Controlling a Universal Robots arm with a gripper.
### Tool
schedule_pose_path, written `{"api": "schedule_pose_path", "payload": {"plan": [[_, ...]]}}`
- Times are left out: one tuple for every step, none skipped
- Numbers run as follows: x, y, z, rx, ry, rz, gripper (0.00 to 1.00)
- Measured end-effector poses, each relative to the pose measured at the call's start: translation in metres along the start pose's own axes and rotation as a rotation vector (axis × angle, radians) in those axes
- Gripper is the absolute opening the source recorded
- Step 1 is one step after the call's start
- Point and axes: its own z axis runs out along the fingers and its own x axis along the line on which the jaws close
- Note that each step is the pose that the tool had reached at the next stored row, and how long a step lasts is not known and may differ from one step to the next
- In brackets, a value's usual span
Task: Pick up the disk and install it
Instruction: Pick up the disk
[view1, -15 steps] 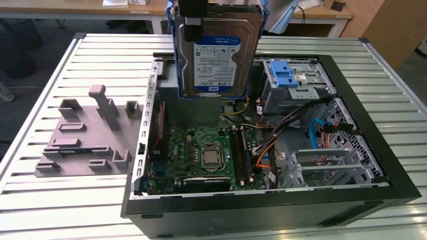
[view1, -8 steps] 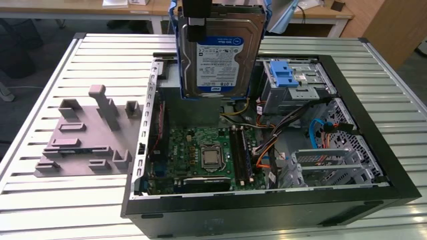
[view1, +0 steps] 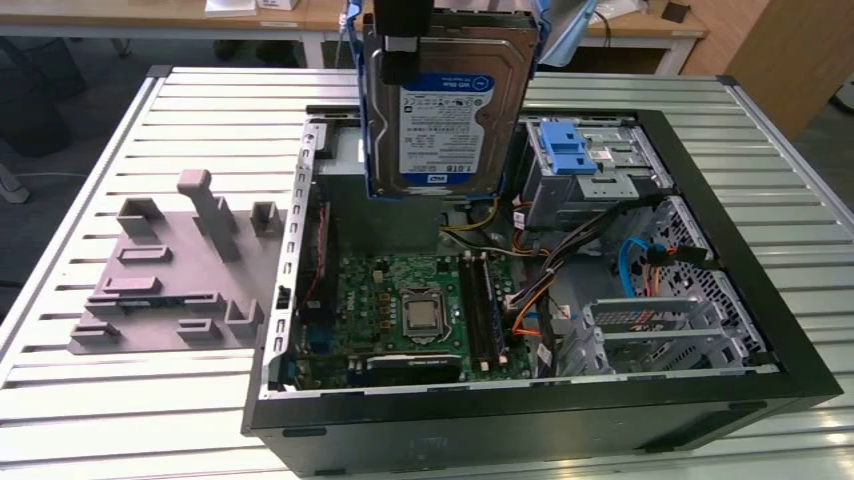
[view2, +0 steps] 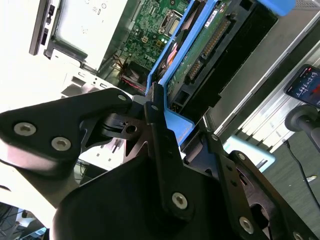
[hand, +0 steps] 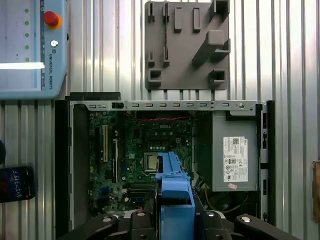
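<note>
Disk (view1: 447, 110) is hanging upright in its blue carrier, label facing the exterior view, above the rear part of the open computer case (view1: 747, 300), over the motherboard (view1: 400, 300) and apart from it. The gripper (view2: 177, 125) is pinching the carrier's edge between its black fingers (view2: 162, 145). A drive cage with a blue latch (view1: 581, 155) is sitting toward the exterior view's right of the disk. A grey fixture plate (view1: 174, 270) is lying on the slatted table (view1: 80, 420) beside the case.

I am working in a robotics lab or workshop: a ribbed aluminium bench (view1: 80, 400) bears an opened desktop computer case (view1: 534, 430) and a grey moulded fixture plate (view1: 160, 290); a teach pendant (hand: 25, 55) with red stop button (hand: 50, 19) lies alongside; office desks (view1: 267, 15) stand behind.
</note>
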Motion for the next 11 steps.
{"api": "schedule_pose_path", "payload": {"plan": [[0.0002, -0.0007, 0.0000, 0.0000, 0.0000, 0.000, 0.36], [0.0005, -0.0017, -0.0001, 0.0000, 0.0001, 0.000, 0.36], [0.0010, -0.0032, -0.0001, 0.0000, 0.0000, 0.000, 0.36], [0.0017, -0.0046, -0.0001, 0.0000, -0.0001, 0.000, 0.36], [0.0025, -0.0059, -0.0001, 0.0000, 0.0000, 0.000, 0.36], [0.0032, -0.0072, -0.0001, 0.0000, -0.0001, 0.000, 0.36], [0.0038, -0.0086, 0.0000, 0.0001, -0.0002, 0.000, 0.36], [0.0043, -0.0104, 0.0001, 0.0001, -0.0002, 0.000, 0.36], [0.0049, -0.0120, 0.0001, 0.0000, -0.0001, 0.000, 0.36], [0.0056, -0.0133, 0.0001, 0.0000, 0.0000, 0.000, 0.36], [0.0059, -0.0144, 0.0003, 0.0000, -0.0002, 0.000, 0.36]]}}
